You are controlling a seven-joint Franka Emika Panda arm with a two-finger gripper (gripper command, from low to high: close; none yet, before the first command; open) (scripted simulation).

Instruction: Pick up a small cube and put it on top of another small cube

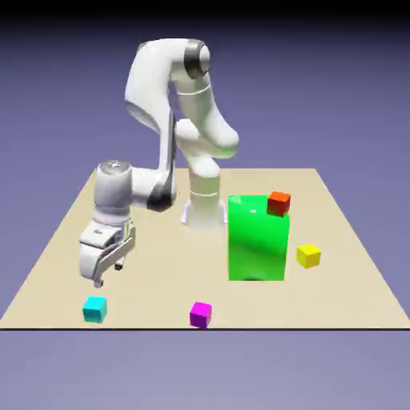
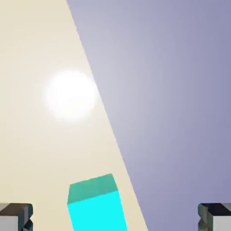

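The small cyan cube (image 1: 94,309) sits near the table's front edge at the exterior view's left. My gripper (image 1: 108,275) hangs just above and behind it, fingers spread wide with nothing between them. In the hand view the cyan cube (image 2: 95,204) shows at the bottom, left of the middle, between the two grey fingertips (image 2: 16,217) at the lower corners. A magenta cube (image 1: 200,314) lies near the front edge at the middle. A yellow cube (image 1: 308,255) rests at the exterior view's right.
A tall green block (image 1: 257,239) stands mid-table with a red cube (image 1: 278,202) at its top right corner. The table's edge (image 2: 106,117) runs diagonally through the hand view, close beside the cyan cube.
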